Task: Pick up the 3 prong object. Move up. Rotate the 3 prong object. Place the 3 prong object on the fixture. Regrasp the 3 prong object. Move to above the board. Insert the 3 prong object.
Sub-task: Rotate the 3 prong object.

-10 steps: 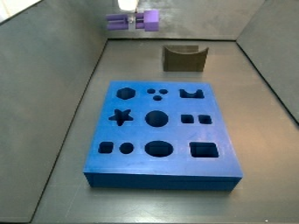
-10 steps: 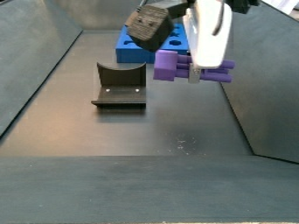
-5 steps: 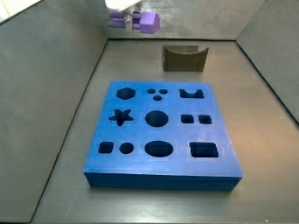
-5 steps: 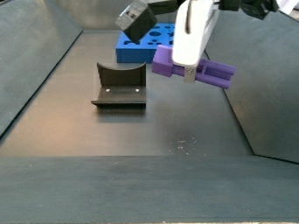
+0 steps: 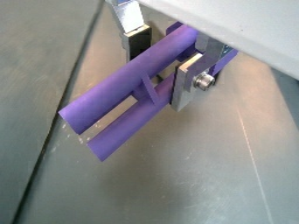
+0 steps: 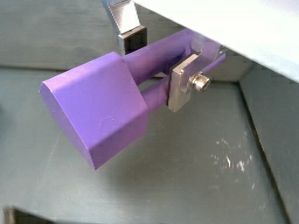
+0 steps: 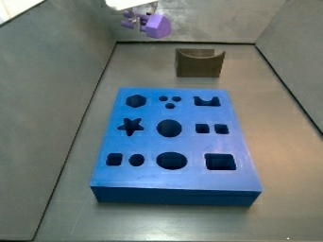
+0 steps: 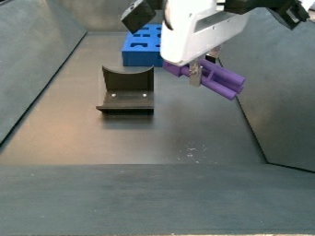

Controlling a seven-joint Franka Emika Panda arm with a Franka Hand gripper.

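Note:
The light-purple 3 prong object (image 5: 140, 96) (image 6: 111, 109) fills both wrist views, held between the silver fingers (image 5: 187, 83) (image 6: 184, 80) of my gripper (image 5: 163, 52) (image 6: 158, 54), which is shut on it. In both side views the piece (image 7: 154, 24) (image 8: 216, 78) hangs level in the air, well above the dark floor. The gripper (image 8: 197, 69) is beside and higher than the dark olive-brown fixture (image 7: 198, 62) (image 8: 125, 90). The blue board (image 7: 175, 144) (image 8: 150, 48) with its cut-out holes lies flat, apart from both.
Grey walls enclose the dark floor (image 8: 135, 157); one wall (image 7: 57, 85) slopes along the board's side. The white gripper body (image 8: 197, 28) and dark arm parts hide part of the board's far end in a side view.
The held piece has swivelled sideways, staying level, and the gripper has rotated with it. Fixture and board have stayed put.

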